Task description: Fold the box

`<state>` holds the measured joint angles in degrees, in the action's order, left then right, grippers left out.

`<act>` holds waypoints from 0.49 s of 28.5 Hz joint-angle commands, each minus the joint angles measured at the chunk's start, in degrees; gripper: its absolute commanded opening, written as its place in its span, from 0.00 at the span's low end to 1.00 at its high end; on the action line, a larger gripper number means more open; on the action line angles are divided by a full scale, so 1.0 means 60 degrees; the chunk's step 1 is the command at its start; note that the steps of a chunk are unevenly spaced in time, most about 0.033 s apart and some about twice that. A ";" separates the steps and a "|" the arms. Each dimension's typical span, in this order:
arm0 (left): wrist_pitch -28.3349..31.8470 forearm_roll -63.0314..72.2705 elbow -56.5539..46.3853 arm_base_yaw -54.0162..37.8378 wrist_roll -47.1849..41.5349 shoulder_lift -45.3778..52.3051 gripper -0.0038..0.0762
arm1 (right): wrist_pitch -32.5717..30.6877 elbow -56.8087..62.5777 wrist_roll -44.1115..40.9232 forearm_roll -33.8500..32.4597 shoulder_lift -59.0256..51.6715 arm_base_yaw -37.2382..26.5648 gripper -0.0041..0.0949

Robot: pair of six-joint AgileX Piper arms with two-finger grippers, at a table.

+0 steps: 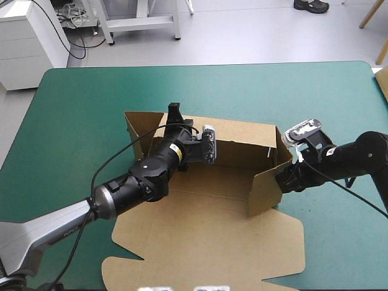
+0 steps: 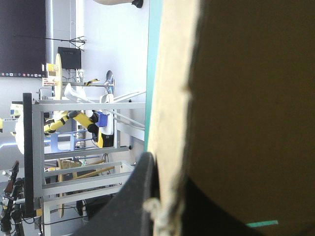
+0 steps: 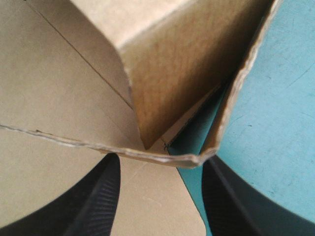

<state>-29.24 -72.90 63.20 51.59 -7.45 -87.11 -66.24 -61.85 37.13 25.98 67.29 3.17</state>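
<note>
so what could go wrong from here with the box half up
1. The left gripper is shut on the back wall of the box near its left end; a hard pull could crease the board or slip off.
2. The right gripper stands open around the right wall's corner without clamping, so that wall may drop back flat.
3. The front sheet lies loose, so the box could slide on the teal-green cover.

The box (image 1: 200, 236) is plain brown board; the table cover (image 1: 79, 109) is an even teal-green.
</note>
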 commanded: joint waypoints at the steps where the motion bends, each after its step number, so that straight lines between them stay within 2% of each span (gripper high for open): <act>1: 0.0041 0.0267 0.0222 0.0265 -0.0084 0.0347 0.04 | 0.1015 0.0051 0.0022 0.0645 -0.0212 0.0090 0.51; 4: 0.0057 0.0267 0.0222 0.0554 -0.0067 0.0347 0.04 | 0.1944 0.0336 -0.0546 0.0222 -0.0212 0.0859 0.51; 6: 0.0060 0.0267 0.0222 0.0589 -0.0067 0.0347 0.04 | 0.2444 0.0388 -0.1215 -0.0446 -0.0212 0.1427 0.51; 10: -0.0113 0.0267 0.0222 0.0639 -0.0067 0.0347 0.04 | 0.3241 0.0403 -0.3824 -0.2526 -0.0212 0.2496 0.51; 14: -0.0278 0.0267 0.0222 0.0639 -0.0067 0.0347 0.04 | 0.4112 0.0449 -0.5358 -0.3119 -0.0212 0.3110 0.51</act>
<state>-32.89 -72.45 63.27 54.53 -7.08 -86.97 -48.77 -57.89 10.92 10.23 67.29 20.01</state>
